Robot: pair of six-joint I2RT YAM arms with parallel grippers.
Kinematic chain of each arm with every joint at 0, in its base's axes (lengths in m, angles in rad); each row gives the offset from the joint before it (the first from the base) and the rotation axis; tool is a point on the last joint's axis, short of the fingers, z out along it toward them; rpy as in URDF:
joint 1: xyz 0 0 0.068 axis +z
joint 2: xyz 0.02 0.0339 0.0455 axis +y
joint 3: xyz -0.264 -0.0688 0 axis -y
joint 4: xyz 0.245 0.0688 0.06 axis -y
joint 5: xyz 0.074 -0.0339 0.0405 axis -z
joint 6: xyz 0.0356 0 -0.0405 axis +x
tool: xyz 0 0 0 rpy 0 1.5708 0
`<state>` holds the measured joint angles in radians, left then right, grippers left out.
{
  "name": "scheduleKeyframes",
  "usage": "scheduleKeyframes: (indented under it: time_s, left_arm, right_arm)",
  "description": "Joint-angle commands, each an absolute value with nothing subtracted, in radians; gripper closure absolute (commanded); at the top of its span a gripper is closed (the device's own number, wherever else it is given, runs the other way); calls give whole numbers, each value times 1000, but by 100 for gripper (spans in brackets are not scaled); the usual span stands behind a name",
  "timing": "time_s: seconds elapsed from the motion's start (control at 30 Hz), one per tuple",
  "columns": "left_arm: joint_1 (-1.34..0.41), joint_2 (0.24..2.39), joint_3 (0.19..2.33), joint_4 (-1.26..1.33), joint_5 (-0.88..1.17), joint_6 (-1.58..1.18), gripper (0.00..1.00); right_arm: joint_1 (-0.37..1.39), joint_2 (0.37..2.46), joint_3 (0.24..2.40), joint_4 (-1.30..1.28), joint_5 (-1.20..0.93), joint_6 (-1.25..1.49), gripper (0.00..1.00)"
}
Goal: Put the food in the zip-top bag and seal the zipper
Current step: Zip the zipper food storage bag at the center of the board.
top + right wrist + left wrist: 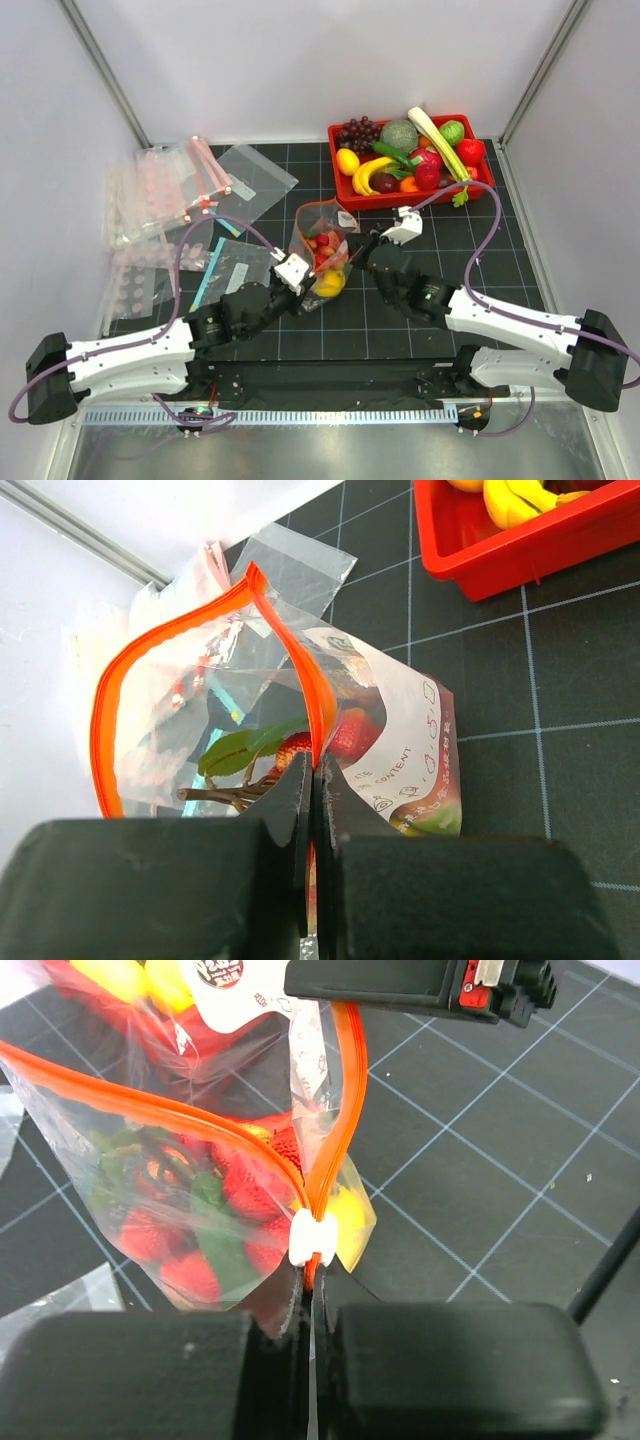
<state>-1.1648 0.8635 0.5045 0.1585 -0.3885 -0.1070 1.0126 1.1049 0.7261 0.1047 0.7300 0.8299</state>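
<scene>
The zip-top bag (318,225) stands upright at the table's middle, held between both grippers. Its red-orange zipper (352,1070) gapes open in a wide loop, as the right wrist view (99,740) also shows. Inside are red pieces (322,245), green leaves and a yellow fruit (330,285), low in the bag. My left gripper (315,1295) is shut on the zipper strip just below its white slider (320,1240). My right gripper (318,780) is shut on the strip partway along the right side of the opening. In the top view the left gripper (312,290) and right gripper (352,262) flank the bag.
A red tray (345,190) with several toy fruits and vegetables stands at the back right. Clear bags with pink strips (165,190) lie piled at the back left, and more flat bags (235,262) lie beside the left arm.
</scene>
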Motion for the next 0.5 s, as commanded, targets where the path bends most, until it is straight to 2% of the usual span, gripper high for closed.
scheduleKeyframes:
  time_s: [0.0, 0.17, 0.23, 0.27, 0.33, 0.37, 0.43, 0.47]
  left_arm:
    - [-1167, 873, 555, 178, -384, -94, 100]
    - [-1160, 861, 555, 175, -437, -104, 100]
    - [-1129, 841, 540, 189, -401, -115, 100]
    - [-1112, 832, 535, 190, -372, -129, 100]
    - [-1065, 799, 522, 190, -286, -133, 100]
    - [-1049, 790, 517, 187, -263, -140, 100]
    - [-1008, 761, 500, 190, -201, -147, 100]
    - [-997, 750, 494, 193, -186, -150, 100]
  right_arm:
    - [1014, 1065, 719, 163, 790, 857, 99]
    - [1019, 1022, 680, 192, 816, 867, 99]
    - [1019, 1005, 651, 233, 804, 820, 99]
    - [1020, 996, 646, 282, 761, 778, 96]
    - [1020, 983, 672, 288, 727, 673, 81]
    - [1020, 973, 690, 249, 712, 638, 68]
    - [1020, 947, 722, 227, 686, 551, 60]
    - [1020, 934, 727, 218, 663, 472, 52]
